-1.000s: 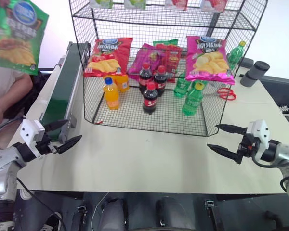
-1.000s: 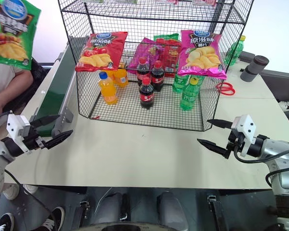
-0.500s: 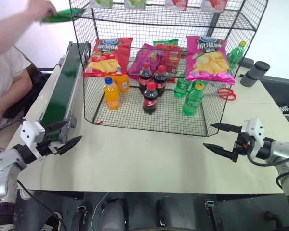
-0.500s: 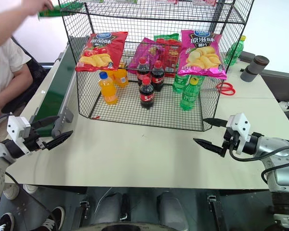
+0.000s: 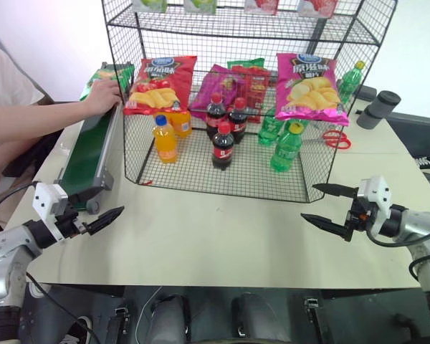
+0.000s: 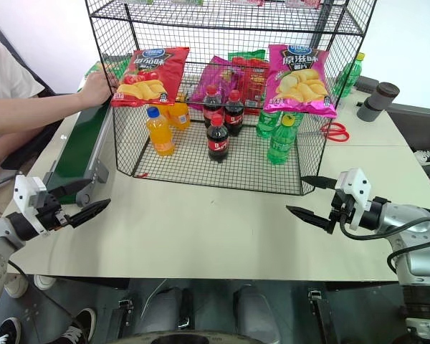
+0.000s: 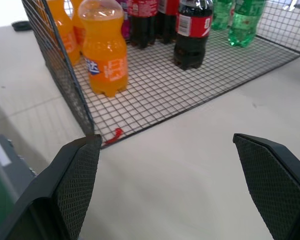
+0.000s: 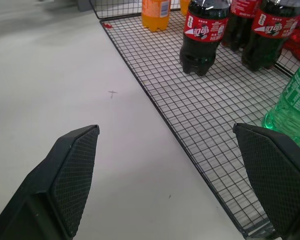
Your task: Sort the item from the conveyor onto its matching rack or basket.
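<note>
The green crisp bag (image 5: pixel 104 74) lies on the conveyor's (image 5: pixel 86 154) far end at ten o'clock, a person's hand (image 5: pixel 104 97) resting on it, just beside the wire rack (image 5: pixel 308 136). Both robot hands hover released above the tabletop (image 5: pixel 215 229): left hand (image 5: pixel 93 215) at eight o'clock, right hand (image 5: pixel 328 206) at four.

L arm: I have it low at my left, left gripper (image 5: pixel 99 212) pointing inward, fingers spread wide, empty | R arm: low at my right, right gripper (image 5: pixel 328 208) pointing inward, fingers wide apart, holding nothing
</note>
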